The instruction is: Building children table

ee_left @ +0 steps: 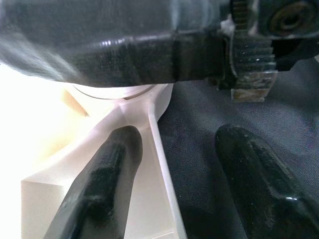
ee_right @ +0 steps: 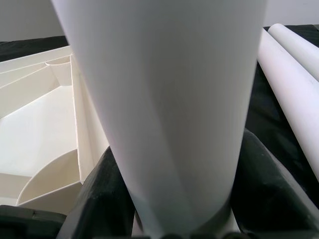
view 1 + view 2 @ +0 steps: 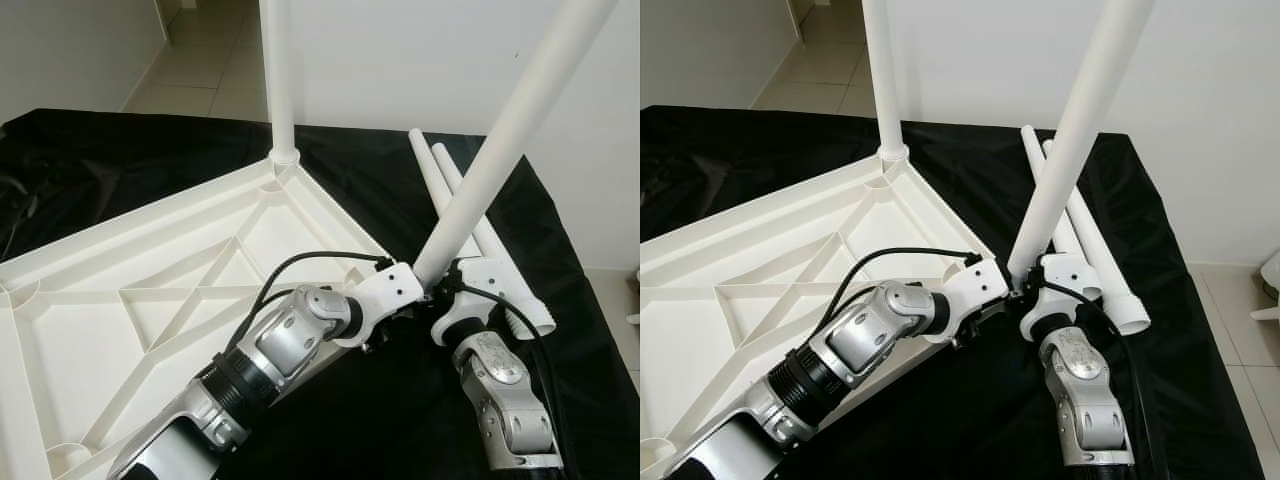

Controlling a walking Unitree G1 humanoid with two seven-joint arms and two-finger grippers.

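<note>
Holding: the right gripper (image 3: pixel 1025 290) is clenched on the lower end of a long white plastic table leg (image 3: pixel 1072 130), which leans up and away to the robot's right, out of the top of the head views.
Right fingers: in the right wrist view the two black fingers (image 2: pixel 102 199) press against either side of the held leg's white tube (contact visible on both sides).
Left gripper: the left gripper (image 3: pixel 405 300) sits just beside the base of the held leg, at the near-right corner of the tabletop; its fingers are spread and hold nothing.
Left fingers: in the left wrist view one finger (image 1: pixel 107 184) lies over the white rim and the other over the black cloth, with the rim's edge between them.
Tabletop: the white ribbed plastic tabletop (image 3: pixel 150 290) lies underside up on the black cloth (image 3: pixel 120 150), to the robot's left.
Fitted leg: a second white leg (image 3: pixel 278 70) stands upright in the far corner socket (image 3: pixel 284 157) of the tabletop.
Spare legs: two more white tubes (image 3: pixel 1080 225) lie side by side on the cloth, behind and to the right of the held leg.
Surroundings: white wall (image 3: pixel 400 50) behind; pale tiled floor (image 3: pixel 200 60) at upper left.
</note>
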